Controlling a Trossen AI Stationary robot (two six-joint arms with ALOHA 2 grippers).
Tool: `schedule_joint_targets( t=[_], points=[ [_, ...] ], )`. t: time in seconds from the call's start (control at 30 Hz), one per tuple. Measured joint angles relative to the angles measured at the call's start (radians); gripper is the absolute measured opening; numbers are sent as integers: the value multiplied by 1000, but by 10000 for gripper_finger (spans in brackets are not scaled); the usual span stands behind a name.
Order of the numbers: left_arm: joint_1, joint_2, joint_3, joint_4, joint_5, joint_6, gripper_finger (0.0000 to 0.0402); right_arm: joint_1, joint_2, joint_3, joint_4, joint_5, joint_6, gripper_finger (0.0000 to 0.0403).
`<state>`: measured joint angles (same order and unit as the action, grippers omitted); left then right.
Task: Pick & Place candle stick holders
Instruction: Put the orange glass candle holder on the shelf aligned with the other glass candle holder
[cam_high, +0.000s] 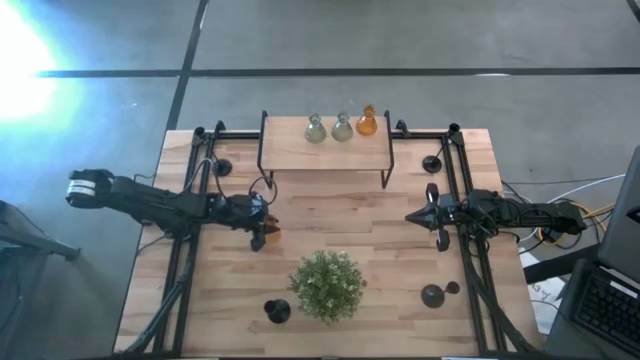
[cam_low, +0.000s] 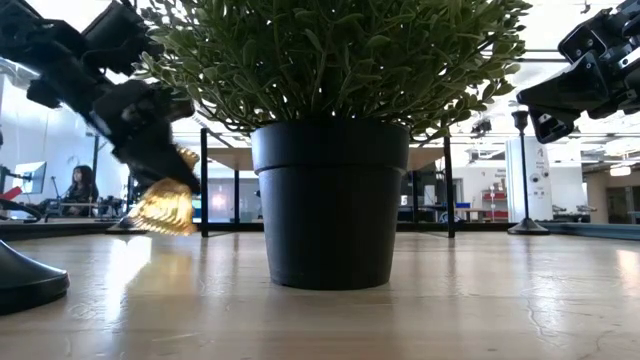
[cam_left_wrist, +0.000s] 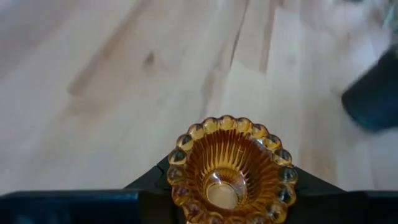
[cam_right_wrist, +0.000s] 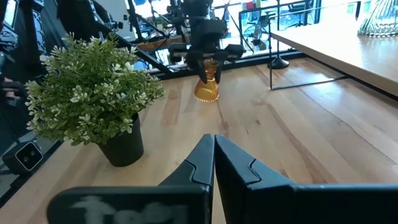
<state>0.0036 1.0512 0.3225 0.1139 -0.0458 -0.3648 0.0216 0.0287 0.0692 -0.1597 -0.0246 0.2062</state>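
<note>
My left gripper (cam_high: 258, 236) is shut on an amber ribbed glass piece (cam_high: 270, 232) with a flared, beaded rim, left of the table's middle. It also shows in the low view (cam_low: 165, 208) and the right wrist view (cam_right_wrist: 206, 90). My right gripper (cam_high: 415, 217) is shut and empty at the right of the table, its fingers together (cam_right_wrist: 214, 155). Black candle stick holders stand on their round bases at the far left (cam_high: 222, 167), far right (cam_high: 432, 163), front left (cam_high: 277, 310) and front right (cam_high: 432, 295). My left gripper pinches the amber piece by its narrow upper end (cam_right_wrist: 209, 71) between its two fingers (cam_left_wrist: 149, 182), coming from above and slanting down. The wide beaded rim (cam_left_wrist: 231, 124) faces down. The piece hangs tilted below the fingers, a little above the table top.
A potted plant (cam_high: 327, 285) in a black pot (cam_low: 330, 205) stands at the front middle. A low wooden shelf (cam_high: 325, 150) at the back carries two grey-green glass vases (cam_high: 316, 128) and an orange one (cam_high: 367, 121). Black frame rails (cam_high: 462, 190) run along both sides.
</note>
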Motion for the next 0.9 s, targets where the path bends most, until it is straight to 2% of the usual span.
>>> schedule_joint_targets(
  t=[0.33, 0.43, 0.53, 0.63, 0.9],
  points=[
    [1, -1, 172, 8, -121, -2, 133, 0, 0, 0, 0, 0, 0, 8],
    [4, -1, 259, -29, -168, 18, 133, 0, 0, 0, 0, 0, 0, 8],
    [22, 1, 359, -116, -256, 34, 133, 0, 0, 0, 0, 0, 0, 8],
    [78, 14, 451, -214, -313, 47, 134, 0, 0, 0, 0, 0, 0, 8],
    [314, 82, 597, -280, -313, 62, 133, 0, 0, 0, 0, 0, 0, 8]
  ],
)
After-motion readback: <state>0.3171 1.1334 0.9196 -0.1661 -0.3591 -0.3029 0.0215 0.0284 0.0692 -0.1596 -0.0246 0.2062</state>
